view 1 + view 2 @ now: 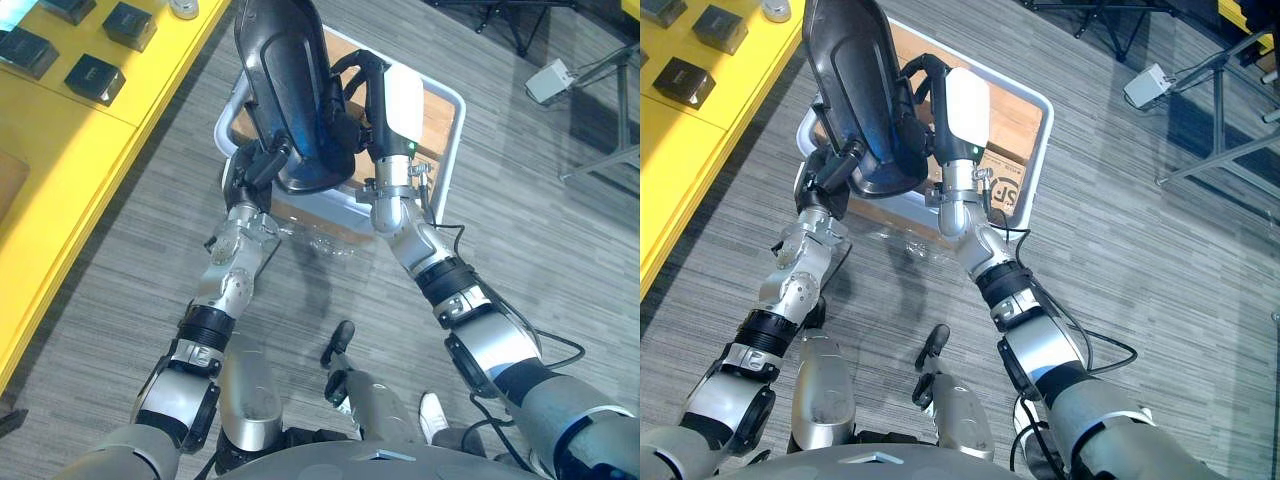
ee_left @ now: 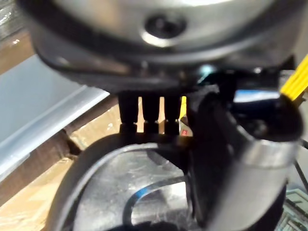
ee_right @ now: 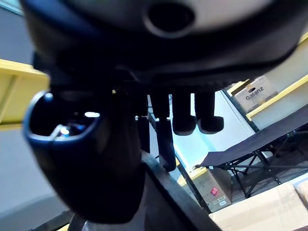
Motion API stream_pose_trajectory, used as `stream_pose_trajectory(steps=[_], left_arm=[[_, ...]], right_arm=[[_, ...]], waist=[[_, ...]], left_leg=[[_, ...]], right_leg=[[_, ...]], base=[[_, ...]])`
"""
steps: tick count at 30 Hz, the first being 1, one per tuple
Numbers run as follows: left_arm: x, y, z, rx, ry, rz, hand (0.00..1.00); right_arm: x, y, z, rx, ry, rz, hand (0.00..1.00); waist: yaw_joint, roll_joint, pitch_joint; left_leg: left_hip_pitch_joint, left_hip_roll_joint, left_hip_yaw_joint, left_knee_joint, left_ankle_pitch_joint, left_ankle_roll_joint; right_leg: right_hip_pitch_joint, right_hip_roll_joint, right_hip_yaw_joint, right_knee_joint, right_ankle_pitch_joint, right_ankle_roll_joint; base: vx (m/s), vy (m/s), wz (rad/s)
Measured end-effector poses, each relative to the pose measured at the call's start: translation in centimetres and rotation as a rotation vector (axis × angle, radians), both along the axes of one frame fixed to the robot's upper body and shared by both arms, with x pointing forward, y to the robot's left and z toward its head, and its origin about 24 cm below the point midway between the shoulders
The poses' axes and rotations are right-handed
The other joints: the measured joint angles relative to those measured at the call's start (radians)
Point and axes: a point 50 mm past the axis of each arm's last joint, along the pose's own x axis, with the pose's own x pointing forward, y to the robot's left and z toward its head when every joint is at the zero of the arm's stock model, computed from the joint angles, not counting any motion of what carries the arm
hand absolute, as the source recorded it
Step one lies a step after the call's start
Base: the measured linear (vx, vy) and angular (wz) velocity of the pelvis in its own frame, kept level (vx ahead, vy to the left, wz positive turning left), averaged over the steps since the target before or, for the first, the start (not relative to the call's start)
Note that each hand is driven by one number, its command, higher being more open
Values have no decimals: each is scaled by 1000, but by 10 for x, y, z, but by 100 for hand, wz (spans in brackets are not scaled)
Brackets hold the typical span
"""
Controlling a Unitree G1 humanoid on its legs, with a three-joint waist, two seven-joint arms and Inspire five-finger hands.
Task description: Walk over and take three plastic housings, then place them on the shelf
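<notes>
Plastic housing (image 1: 290, 90): one piece, large, black and glossy, elongated with a rounded rim. It is held off the floor between both hands and stands roughly upright, its lower end nearer the robot. In the eye views it overlaps the left part of the white-framed bin.
Left hand (image 1: 250, 170): clasped on the housing's lower left edge, fingers curled round the rim.
Right hand (image 1: 395, 105): grasping the housing's right side, dark fingers (image 1: 350, 70) wrapped over the edge.
White-framed bin (image 1: 455, 130): on the floor beyond the hands, brown cardboard (image 1: 440, 115) inside.
Yellow shelf (image 1: 90, 150): along the far left, carrying several small black boxes (image 1: 95, 78), its edge close to the housing's upper end in the eye views.
Floor (image 1: 520, 230): grey, wood-grain.
</notes>
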Motion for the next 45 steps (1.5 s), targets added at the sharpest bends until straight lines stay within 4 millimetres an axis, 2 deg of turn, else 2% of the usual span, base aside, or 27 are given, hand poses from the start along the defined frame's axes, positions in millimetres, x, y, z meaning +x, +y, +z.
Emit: stream_pose_trajectory(steps=[6,7,10,13,15,17,21,23,24,26,27,30,33,36,39,41,45], left_arm=[[-2,-5,-4,14,10,-26,0],[-2,-6,-4,16,11,-29,0],[-3,-6,-6,16,17,-24,0],[-4,-5,-9,42,40,35,0],[-7,2,-5,123,23,147,0],[-13,8,-2,188,-4,229,0],[-29,31,-9,324,-8,458,0],[-45,55,-26,395,60,630,0],[-51,61,-32,421,81,678,0],[-75,83,-51,519,163,863,0],[-82,88,-55,550,182,912,0],[-116,112,-69,654,262,1150,0],[-144,127,-71,712,283,1328,0],[-160,130,-74,723,293,1435,0],[-166,126,-78,704,296,1484,0],[-174,121,-81,758,289,1507,0],[-174,120,-71,731,232,1526,0]], right_arm=[[-2,-12,-9,8,11,6,0],[-3,-13,-11,15,16,7,100],[-4,-15,-15,25,21,20,100],[-11,-13,-31,50,56,64,100],[-17,-8,-42,76,96,117,100],[-26,-4,-50,125,130,159,100],[-43,2,-44,268,141,257,100],[-53,-6,-37,371,121,299,100],[-54,-10,-36,392,119,296,100],[-61,-29,-45,472,135,252,100],[-62,-33,-49,491,148,239,100],[-75,-56,-77,545,229,150,100],[-90,-73,-105,582,318,63,100],[-102,-85,-124,619,388,7,100],[-107,-91,-132,635,416,-28,100],[-110,-93,-136,636,438,-46,100],[-114,-99,-142,661,467,-64,100]], waist=[[-21,3,-1],[-28,5,-2],[-34,18,-8],[-32,51,-28],[-34,79,-47],[-30,95,-57],[-33,105,-94],[-38,111,-144],[-38,114,-160],[-38,127,-216],[-38,133,-225],[-36,156,-266],[-35,165,-285],[-37,171,-303],[-43,175,-320],[-59,182,-340],[-65,189,-347]], left_leg=[[37,0,26,-5,-5,0],[39,0,27,-5,-6,0],[49,0,31,-8,-6,0],[72,0,39,-23,-6,0],[77,0,41,-28,-6,0],[92,0,49,-43,-4,1],[130,-2,73,-66,-3,0],[159,-12,92,-100,2,0],[167,-14,99,-111,4,1],[194,-22,113,-138,6,1],[204,-23,114,-146,7,0],[230,-37,121,-167,9,2],[238,-44,127,-180,10,4],[248,-46,135,-184,9,3],[249,-46,137,-185,4,-3],[252,-46,137,-185,2,-5],[255,-46,136,-185,-3,1]], right_leg=[[26,1,20,-21,9,2],[28,1,21,-21,9,2],[33,1,23,-22,9,2],[46,1,28,-23,8,2],[48,1,28,-23,8,2],[53,1,30,-23,8,2],[62,-1,48,-23,7,2],[64,-9,50,-24,3,6],[63,-11,50,-24,2,6],[71,-16,49,-24,-10,12],[78,-17,48,-24,-13,14],[92,-28,46,-24,-21,20],[93,-34,46,-28,-22,22],[94,-36,48,-29,-26,24],[92,-36,49,-29,-27,23],[91,-36,48,-29,-32,22],[92,-36,48,-29,-39,20]], base=[[2,9,-9],[0,0,0],[2,3,-2],[11,5,-4],[0,0,0],[9,5,-5],[13,8,-14],[26,17,-16],[41,26,-16],[54,24,-8],[48,18,3],[46,28,2],[10,8,-1],[8,9,-6],[1,1,-2],[0,0,0],[0,0,0]])
